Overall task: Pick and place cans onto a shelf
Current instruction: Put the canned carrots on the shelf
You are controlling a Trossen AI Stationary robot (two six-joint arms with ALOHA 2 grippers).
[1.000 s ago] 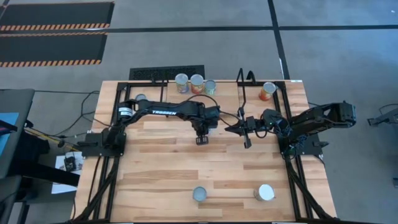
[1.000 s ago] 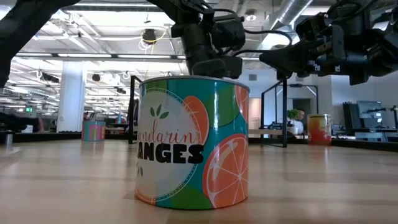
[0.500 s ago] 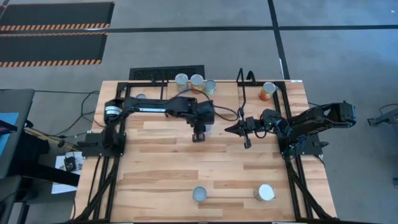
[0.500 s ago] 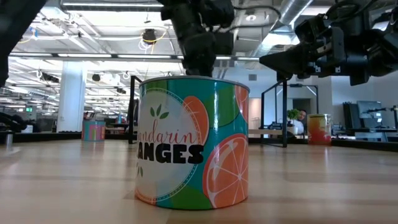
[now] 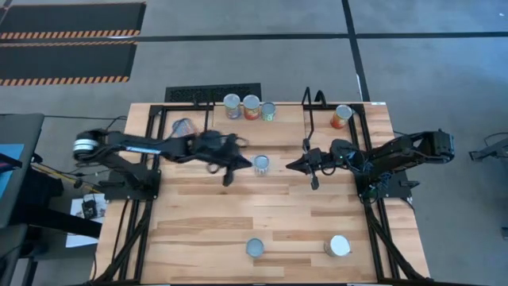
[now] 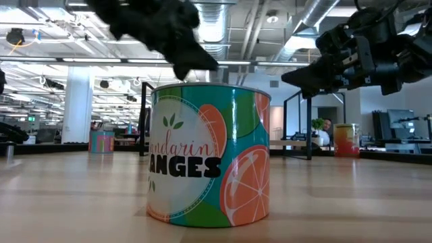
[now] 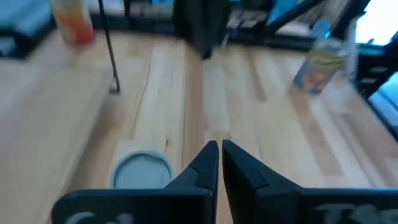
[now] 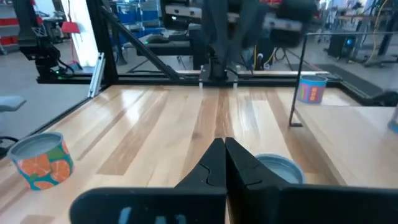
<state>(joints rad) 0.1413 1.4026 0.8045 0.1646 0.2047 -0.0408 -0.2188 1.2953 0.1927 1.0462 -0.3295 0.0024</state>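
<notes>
Cans on table and shelf, both grippers shut and empty

Left gripper [image 5: 228, 176] left of centre in the high view, fingers [image 7: 205, 167] pressed together, gripping nothing; one can [image 5: 261, 164] upright on the table [image 5: 198, 222] just right of it, apart. Right gripper [image 5: 294, 166] right of that can, tips closed, nothing held. Three cans [image 5: 251, 106] in a row at upper centre, seemingly on the shelf [image 5: 286, 131], though hard to confirm from above; another can [image 5: 342, 116] at upper right, one standing upright at upper left [image 5: 183, 127]. Two more cans [image 5: 255, 248] [image 5: 339, 245] along the lower edge. Low view filled by a mandarin-orange can [image 6: 209, 154] standing upright
</notes>
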